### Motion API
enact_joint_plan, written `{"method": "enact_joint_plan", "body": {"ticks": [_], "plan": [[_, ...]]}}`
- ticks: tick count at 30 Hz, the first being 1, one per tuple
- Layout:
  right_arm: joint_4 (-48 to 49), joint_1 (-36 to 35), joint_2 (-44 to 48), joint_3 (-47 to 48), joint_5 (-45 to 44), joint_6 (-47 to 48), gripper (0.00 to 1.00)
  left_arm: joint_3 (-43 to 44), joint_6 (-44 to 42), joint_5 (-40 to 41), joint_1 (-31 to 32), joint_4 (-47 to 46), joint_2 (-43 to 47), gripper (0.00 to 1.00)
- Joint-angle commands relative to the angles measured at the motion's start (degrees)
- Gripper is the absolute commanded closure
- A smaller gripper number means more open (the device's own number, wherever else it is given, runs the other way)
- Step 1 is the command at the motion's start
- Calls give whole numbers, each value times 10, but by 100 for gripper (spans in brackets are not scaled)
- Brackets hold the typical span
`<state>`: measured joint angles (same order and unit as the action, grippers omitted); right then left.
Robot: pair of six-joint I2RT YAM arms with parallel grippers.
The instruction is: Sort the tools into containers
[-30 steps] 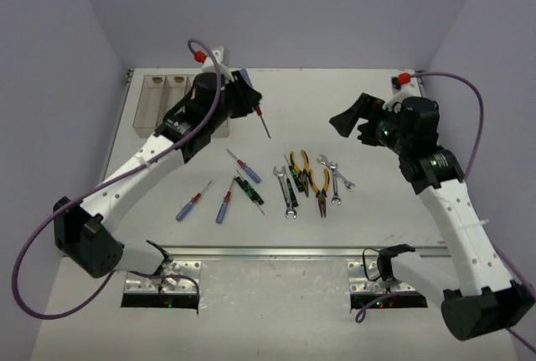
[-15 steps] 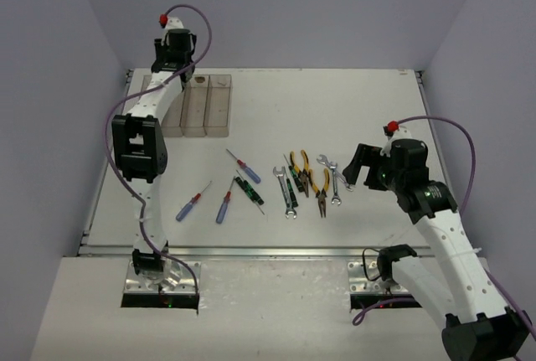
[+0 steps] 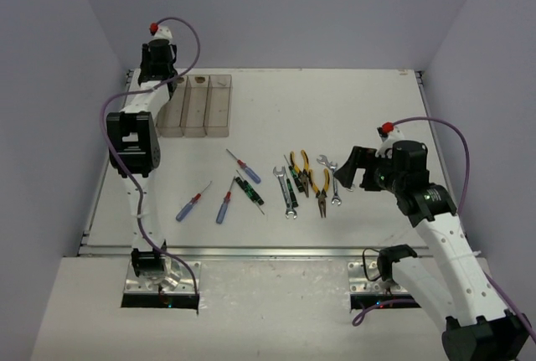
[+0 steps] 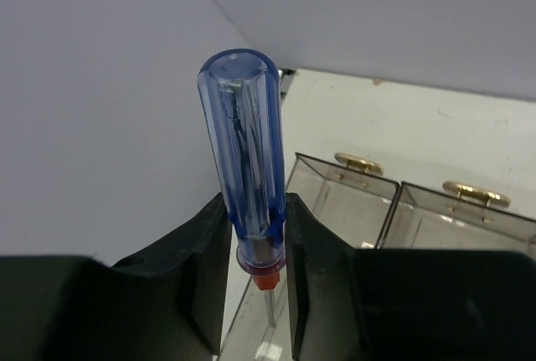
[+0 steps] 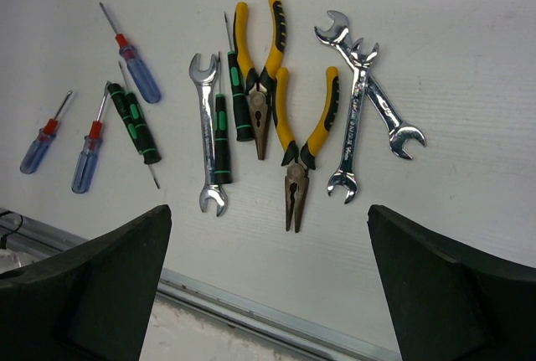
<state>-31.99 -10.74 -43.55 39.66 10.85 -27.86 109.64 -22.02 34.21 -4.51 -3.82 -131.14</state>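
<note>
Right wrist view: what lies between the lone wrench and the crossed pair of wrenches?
In the right wrist view, two green-black screwdrivers and two yellow-handled pliers lie between the lone wrench and the crossed wrenches.

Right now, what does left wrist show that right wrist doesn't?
Left wrist only: the left gripper shut on a blue screwdriver, handle up, with the bins behind it. Right wrist only: the right gripper, open, above three loose blue screwdrivers, four green-black ones, two pliers and three wrenches. Both: the white table.
</note>
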Motion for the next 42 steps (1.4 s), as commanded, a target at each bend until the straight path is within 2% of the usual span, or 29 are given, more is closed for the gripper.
{"method": "enact_joint_plan", "body": {"ticks": [1,4,5,6,7,8,11,14,15,16,17,18,19,22,24,27,31,34,37,40,42], "plan": [[32,-1,9,-1,20,9,1,-24,16,-41,-10,-28,-16,89],[29,-1,5,8,43,10,1,-46,27,-39,-10,-25,-15,73],[28,-1,5,10,63,10,1,-51,31,-35,-10,-28,-11,64],[28,-3,7,14,87,8,1,-62,42,-30,-10,-30,-1,46],[29,-3,9,17,100,5,1,-69,54,-28,-11,-30,8,34],[31,-4,11,19,108,2,1,-71,64,-26,-11,-26,17,28],[35,-12,4,31,121,-1,1,-51,121,-35,-11,3,56,20],[76,-28,-22,33,164,-12,1,-3,238,-77,-11,80,125,11],[122,-42,-40,20,198,-31,1,6,300,-85,-10,96,157,3],[153,-45,-52,19,199,-46,1,5,307,-92,-11,118,161,2],[180,-84,-68,7,207,-55,2,2,380,-105,-11,142,203,0],[205,-118,-110,11,185,-53,3,-9,419,-136,-10,185,234,0],[199,-178,-163,33,123,-38,3,-45,485,-176,-10,220,320,0],[159,-275,-260,115,6,-20,5,-198,628,-282,-10,217,471,0],[130,-305,-345,173,-66,-4,8,-372,662,-347,5,173,567,0],[86,-342,-485,286,-142,29,15,-541,661,-345,60,161,725,0],[5,-348,-646,432,-220,75,20,-612,595,-345,83,231,850,0],[-25,-348,-727,518,-208,110,21,-611,538,-357,83,275,893,0],[-76,-348,-815,595,-195,123,26,-619,496,-382,83,299,921,0],[-73,-348,-850,609,-164,121,34,-636,478,-388,83,310,932,0],[-70,-348,-876,621,-155,115,43,-653,464,-387,83,310,935,0]]}}
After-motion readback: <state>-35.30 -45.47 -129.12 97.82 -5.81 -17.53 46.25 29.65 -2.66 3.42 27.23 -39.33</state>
